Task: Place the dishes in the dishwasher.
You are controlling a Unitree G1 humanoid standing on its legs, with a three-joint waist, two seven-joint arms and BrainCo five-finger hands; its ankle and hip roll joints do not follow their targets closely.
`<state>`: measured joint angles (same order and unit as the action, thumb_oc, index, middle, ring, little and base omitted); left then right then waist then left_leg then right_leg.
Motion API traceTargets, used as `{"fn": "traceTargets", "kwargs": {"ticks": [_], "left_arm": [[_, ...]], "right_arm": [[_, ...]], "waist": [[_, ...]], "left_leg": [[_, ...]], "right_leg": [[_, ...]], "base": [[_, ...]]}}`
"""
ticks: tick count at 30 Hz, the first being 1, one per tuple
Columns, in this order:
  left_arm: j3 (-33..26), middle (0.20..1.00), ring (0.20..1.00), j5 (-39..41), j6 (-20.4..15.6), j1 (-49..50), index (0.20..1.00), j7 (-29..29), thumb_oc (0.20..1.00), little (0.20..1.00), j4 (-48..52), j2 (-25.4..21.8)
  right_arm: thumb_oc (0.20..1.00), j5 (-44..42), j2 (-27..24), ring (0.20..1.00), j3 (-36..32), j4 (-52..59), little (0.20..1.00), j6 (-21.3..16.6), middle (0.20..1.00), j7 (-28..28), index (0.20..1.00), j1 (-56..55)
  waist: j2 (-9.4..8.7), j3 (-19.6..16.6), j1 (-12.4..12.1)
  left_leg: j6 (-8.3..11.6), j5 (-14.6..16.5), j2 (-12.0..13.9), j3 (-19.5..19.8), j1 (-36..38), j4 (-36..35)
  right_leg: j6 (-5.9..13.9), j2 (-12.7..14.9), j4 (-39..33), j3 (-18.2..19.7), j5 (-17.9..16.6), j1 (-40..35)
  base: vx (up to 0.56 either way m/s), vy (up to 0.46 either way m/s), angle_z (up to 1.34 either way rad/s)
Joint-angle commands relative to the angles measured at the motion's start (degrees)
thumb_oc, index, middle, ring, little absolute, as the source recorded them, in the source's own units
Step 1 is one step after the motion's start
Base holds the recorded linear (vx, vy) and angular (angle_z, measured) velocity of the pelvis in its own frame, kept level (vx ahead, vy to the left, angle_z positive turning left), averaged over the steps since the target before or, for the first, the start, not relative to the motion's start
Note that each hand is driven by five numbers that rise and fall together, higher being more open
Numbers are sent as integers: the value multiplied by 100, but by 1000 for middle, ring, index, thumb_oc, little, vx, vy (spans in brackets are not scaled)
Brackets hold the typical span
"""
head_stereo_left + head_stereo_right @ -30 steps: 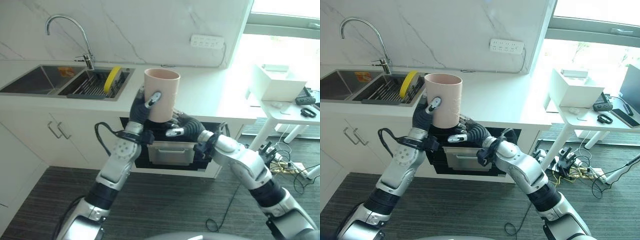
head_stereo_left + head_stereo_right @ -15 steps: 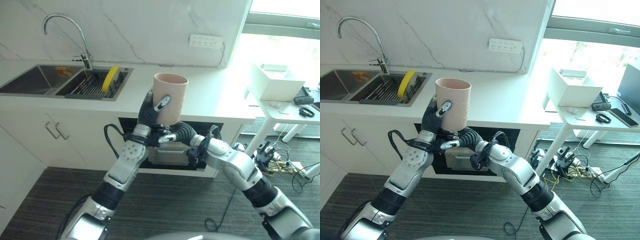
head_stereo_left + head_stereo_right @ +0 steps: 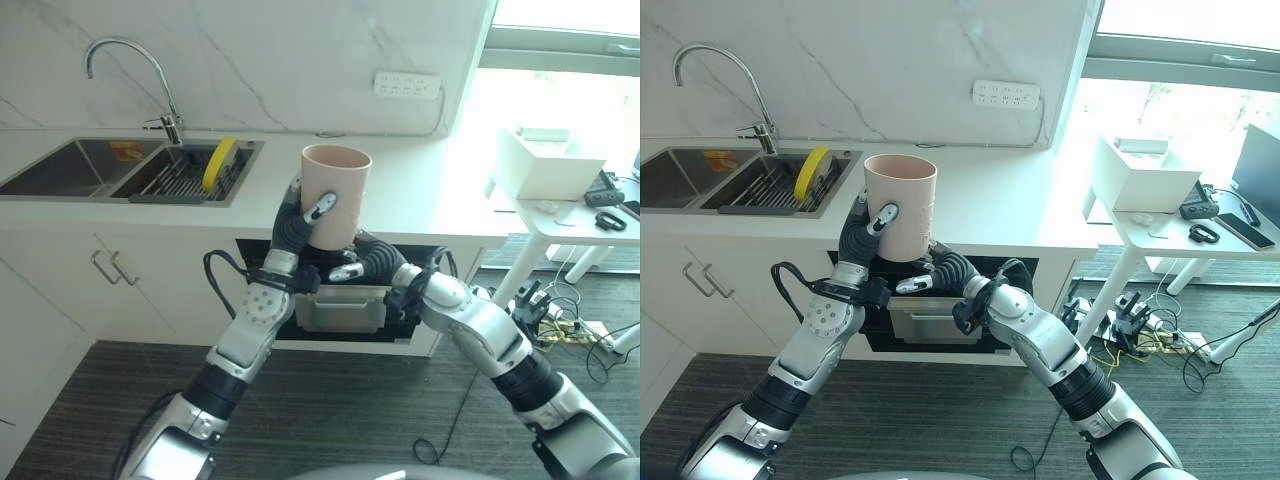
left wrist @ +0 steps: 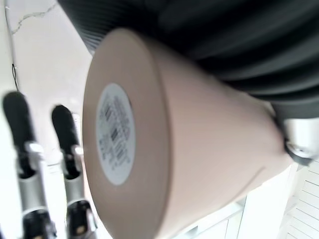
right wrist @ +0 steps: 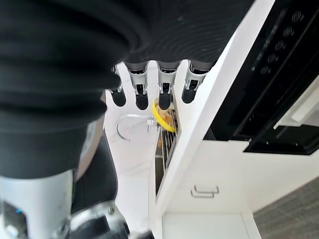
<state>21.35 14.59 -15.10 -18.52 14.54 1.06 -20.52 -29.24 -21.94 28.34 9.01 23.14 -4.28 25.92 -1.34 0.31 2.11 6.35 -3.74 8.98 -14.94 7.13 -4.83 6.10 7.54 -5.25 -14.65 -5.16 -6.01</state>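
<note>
A tall pink cup stands upright in the air in front of the counter edge, my left hand shut around its lower half. Its labelled base shows in the left wrist view, past the fingers. My right hand hovers open just below and right of the cup, fingers straight in its own wrist view. Under the counter sits the black dishwasher, its grey drawer pulled out slightly. A yellow plate stands on edge in the sink rack.
The white counter runs from the steel sink and faucet to the wall. A white side table with a box stands at the right. White cabinet doors are left of the dishwasher.
The left hand has carried the cup slightly to the right and kept it upright. The right hand has stayed close beneath it, shifting a little.
</note>
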Motion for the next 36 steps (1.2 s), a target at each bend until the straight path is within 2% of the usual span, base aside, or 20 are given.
{"fn": "traceTargets", "kwargs": {"ticks": [1, 6, 9, 17, 19, 25, 29, 36], "left_arm": [[-138, 200, 200, -212, -368, -512, 200, 126, 200, 200, -234, -99], [-149, 200, 200, -234, -152, -634, 200, 156, 200, 200, -214, -86], [-158, 200, 200, -168, 140, -833, 200, 180, 200, 200, -193, -64], [-262, 200, 200, -58, 587, -974, 200, 15, 200, 200, 63, -78], [-290, 200, 200, -30, 792, -1019, 200, -52, 200, 200, 235, -98], [-348, 200, 200, 78, 1158, -1133, 200, -119, 200, 200, 508, -133], [-359, 200, 200, 154, 1271, -1243, 200, -125, 200, 200, 532, -136], [-311, 200, 200, 132, 1151, -1242, 200, -194, 200, 200, 464, -140]], "right_arm": [[1000, 195, 139, 1000, -311, 125, 1000, -314, 1000, 204, 1000, 514], [1000, 219, 130, 1000, -393, 51, 1000, -111, 1000, 401, 1000, 719], [1000, 94, 233, 1000, -411, 59, 1000, 107, 1000, 562, 1000, 976], [1000, 38, 317, 1000, -477, 184, 1000, 330, 1000, 679, 1000, 1229], [1000, 36, 352, 1000, -492, 239, 1000, 464, 1000, 701, 1000, 1325], [1000, 75, 437, 1000, -443, 259, 1000, 526, 1000, 729, 1000, 1416], [1000, 51, 540, 1000, -408, 242, 1000, 570, 1000, 794, 1000, 1547], [1000, -396, 591, 1000, -312, 180, 1000, 532, 1000, 759, 1000, 1574]], "waist": [[-24, 70, -40], [-13, 56, -22], [-7, 48, -15], [-11, 42, -34], [-11, 42, -56], [-6, 45, -82], [-5, 60, -91], [-10, 66, -109]], "left_leg": [[148, 81, 508, -63, 220, -17], [141, 80, 503, -73, 237, -17], [134, 88, 500, -70, 245, -17], [137, 96, 498, -58, 252, -17], [141, 100, 496, -42, 248, -17], [141, 95, 494, -23, 238, -17], [147, 93, 502, -23, 227, -17], [153, 92, 502, -24, 223, -17]], "right_leg": [[360, 476, 25, 10, -24, -127], [358, 468, 25, 33, -25, -133], [350, 463, 25, 45, -12, -139], [347, 464, 25, 28, 4, -154], [351, 466, 25, 23, 12, -159], [348, 471, 25, -5, 21, -165], [343, 467, 25, -10, 26, -157], [341, 470, 25, -25, 33, -160]], "base": [[0, 0, 0], [0, 0, 0], [0, 0, 0], [0, 0, 0], [0, 0, 0], [0, 0, 0], [0, 0, 0], [0, 0, 0]]}}
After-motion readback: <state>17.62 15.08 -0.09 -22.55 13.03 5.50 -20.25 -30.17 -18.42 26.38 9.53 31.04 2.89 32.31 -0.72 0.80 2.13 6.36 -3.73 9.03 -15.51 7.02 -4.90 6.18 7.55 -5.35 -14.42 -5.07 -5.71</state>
